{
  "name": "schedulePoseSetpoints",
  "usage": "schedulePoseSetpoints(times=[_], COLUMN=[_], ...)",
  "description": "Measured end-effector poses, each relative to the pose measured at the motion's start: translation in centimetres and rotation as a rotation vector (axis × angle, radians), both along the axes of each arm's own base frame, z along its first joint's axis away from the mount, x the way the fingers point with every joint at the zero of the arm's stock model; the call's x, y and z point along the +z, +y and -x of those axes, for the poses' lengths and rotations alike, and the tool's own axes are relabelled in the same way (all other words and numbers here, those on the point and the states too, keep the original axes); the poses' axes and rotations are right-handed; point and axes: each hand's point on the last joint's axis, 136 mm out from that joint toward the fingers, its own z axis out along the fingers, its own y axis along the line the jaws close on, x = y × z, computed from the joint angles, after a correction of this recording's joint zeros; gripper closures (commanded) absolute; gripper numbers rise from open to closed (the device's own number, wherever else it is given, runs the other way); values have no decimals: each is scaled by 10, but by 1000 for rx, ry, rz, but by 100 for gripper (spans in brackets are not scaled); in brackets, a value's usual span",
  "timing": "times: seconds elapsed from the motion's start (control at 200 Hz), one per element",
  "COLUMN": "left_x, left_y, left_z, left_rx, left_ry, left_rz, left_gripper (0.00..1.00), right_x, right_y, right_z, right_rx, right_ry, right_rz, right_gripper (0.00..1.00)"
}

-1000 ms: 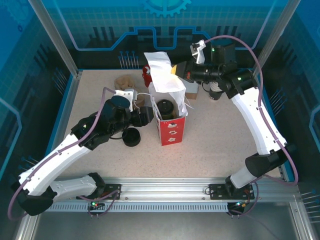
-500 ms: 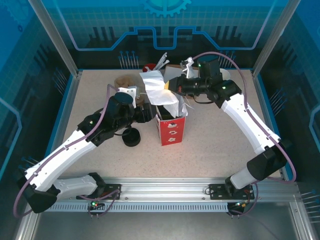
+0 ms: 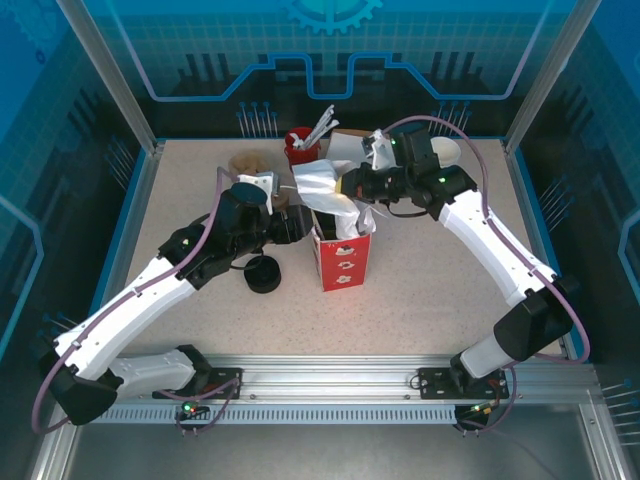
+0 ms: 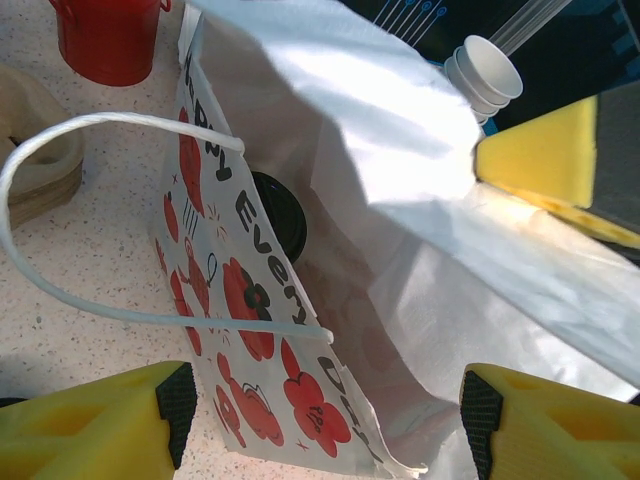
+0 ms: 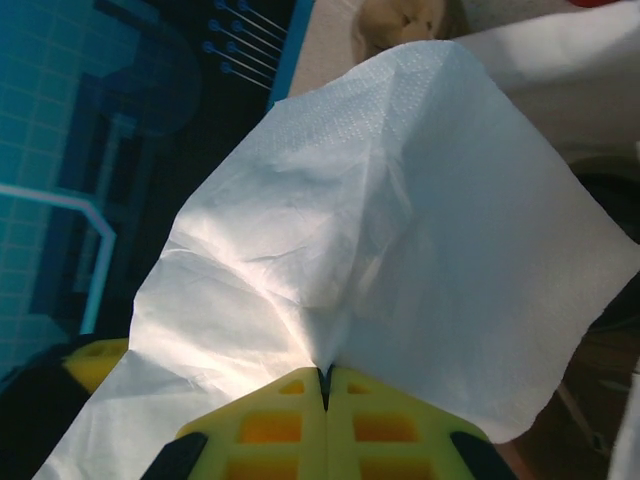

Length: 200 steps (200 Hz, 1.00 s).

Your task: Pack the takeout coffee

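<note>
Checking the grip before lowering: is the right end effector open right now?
No, the right end effector has its yellow fingers pressed together in the right wrist view, pinching the edge of the white napkin.

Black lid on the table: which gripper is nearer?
Left. The left gripper is just behind the black lid, beside the paper bag; the right gripper holds a napkin above the bag.
</note>
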Motion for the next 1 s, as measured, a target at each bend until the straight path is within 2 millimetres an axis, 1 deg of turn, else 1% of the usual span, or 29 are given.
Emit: schedulePoseSetpoints(times=[0.17,0.36,0.5,0.84,1.001], left_x=[-4,-11,-11,-14,-17], left_y=[-1,-2,-2,-2,-2], left_z=[-2,-3,-3,-2,-1], left_rx=[-1,-5,-6,-8,-7], left_ry=[12,28,30,40,44], left_rz=[-1,-9,-7,-2,-5], left_gripper=[28,28,28,28,28], right_x=[-16,-30,-37,-53,-61], right_y=[-9,-12,-14,-16,-12], right_z=[1,7,10,11,10], right_rx=[-28,-33,-31,-10,14], right_ry=[0,-13,-31,-79,-102], right_rz=[94,197,268,425,483], right_gripper=[100,100,100,100,100])
